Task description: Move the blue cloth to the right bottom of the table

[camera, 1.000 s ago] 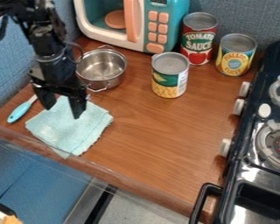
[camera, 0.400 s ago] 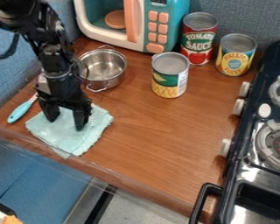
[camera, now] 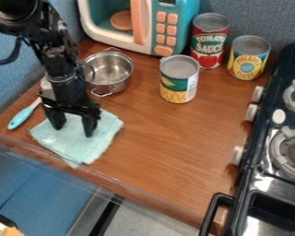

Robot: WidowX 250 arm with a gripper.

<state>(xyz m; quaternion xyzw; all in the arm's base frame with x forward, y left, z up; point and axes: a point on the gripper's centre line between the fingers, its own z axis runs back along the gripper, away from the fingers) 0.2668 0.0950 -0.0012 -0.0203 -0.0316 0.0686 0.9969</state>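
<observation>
The black gripper (camera: 73,129) hangs at the left of the table, its two fingers spread apart with their tips at the surface of the cloth. Under and around them lies the light blue cloth (camera: 82,145), roughly flat with a folded layer, near the table's front left edge. The back part of the cloth is hidden behind the gripper. The wooden table (camera: 168,147) runs from there to the stove on the right.
A steel pot (camera: 107,73) stands just behind the gripper, and a blue-handled utensil (camera: 20,117) lies to its left. Farther back are a corn can (camera: 179,79), two more cans and a toy microwave (camera: 168,27). A black stove (camera: 273,152) borders the right.
The gripper has come down and slightly right onto the cloth, still with its fingers apart. The cloth has shifted a little to the right.
</observation>
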